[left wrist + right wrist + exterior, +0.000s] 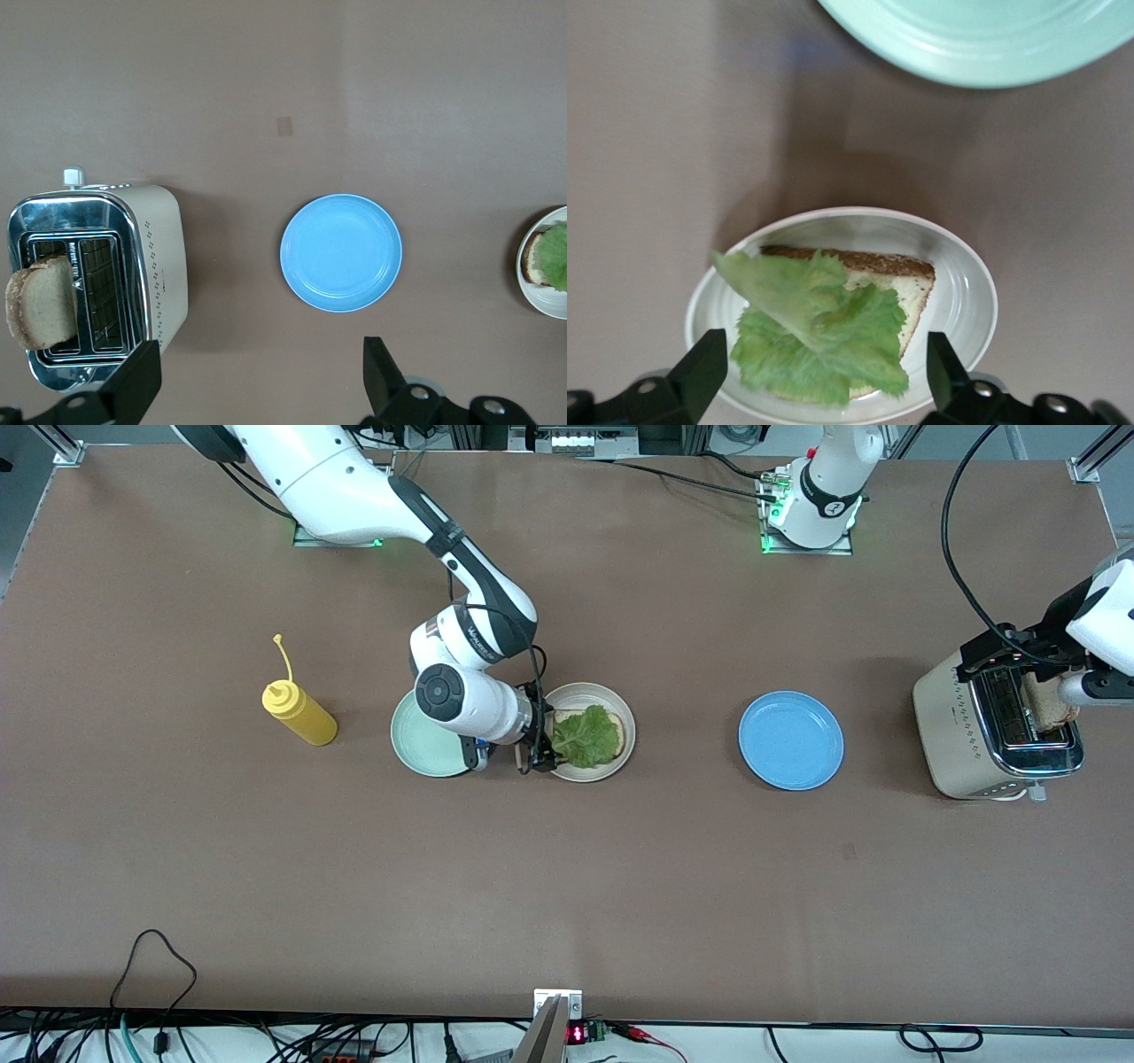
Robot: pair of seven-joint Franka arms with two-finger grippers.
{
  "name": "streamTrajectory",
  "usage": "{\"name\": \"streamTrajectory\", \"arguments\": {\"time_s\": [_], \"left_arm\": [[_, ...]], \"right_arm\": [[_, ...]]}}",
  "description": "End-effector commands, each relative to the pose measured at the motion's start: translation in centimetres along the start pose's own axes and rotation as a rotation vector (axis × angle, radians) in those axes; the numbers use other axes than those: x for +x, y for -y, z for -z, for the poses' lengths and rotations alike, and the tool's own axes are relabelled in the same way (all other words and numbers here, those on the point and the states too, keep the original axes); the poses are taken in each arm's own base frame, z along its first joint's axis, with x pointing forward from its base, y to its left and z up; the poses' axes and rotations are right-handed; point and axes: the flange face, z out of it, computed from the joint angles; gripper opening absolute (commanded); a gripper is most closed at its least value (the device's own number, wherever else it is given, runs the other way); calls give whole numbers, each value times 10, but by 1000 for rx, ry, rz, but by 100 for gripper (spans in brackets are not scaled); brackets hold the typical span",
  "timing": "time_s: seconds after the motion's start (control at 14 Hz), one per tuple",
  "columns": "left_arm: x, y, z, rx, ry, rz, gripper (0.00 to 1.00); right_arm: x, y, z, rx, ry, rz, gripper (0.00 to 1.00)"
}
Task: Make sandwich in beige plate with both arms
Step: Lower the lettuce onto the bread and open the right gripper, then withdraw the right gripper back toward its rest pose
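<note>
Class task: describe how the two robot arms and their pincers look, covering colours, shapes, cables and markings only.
Both arms are glossy white, rounded tubes with black bands at the joints and loose black cables. The right arm has a round black cap on its wrist. The right pincer and left pincer are black with two flat fingers.

We had the front camera high above the tabletop (620,886), facing the two robot bases along its upper edge and taking in nearly the whole surface. The left wrist camera looked straight down from well above, near the left arm's end of the tabletop, over the toaster (97,283) and the blue plate (341,252). The right wrist camera sat much closer, looking down on the beige plate (966,292). Both wrist views shared that beige plate (542,297), which lay at the rim of the left one.
</note>
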Motion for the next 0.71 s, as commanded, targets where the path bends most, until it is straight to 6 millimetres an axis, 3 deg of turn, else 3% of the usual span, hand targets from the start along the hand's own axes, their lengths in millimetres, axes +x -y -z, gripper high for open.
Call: {"name": "streamTrajectory", "arguments": {"time_s": [0.0, 0.14, 0.43, 0.5, 0.64], "left_arm": [[-1, 7, -4, 1, 4, 5, 100], [6, 13, -11, -2, 11, 8, 100], [18, 19, -35, -7, 52, 22, 100], [18, 28, -35, -6, 52, 24, 100], [16, 69, -35, 12, 51, 83, 100]], "right_arm": [[0, -7, 53, -24, -11, 75, 100], [4, -10, 105, -33, -38, 152, 100], [42, -17, 221, -5, -65, 363, 100], [51, -23, 247, -6, -72, 432, 100], [83, -30, 295, 6, -90, 543, 100]]}}
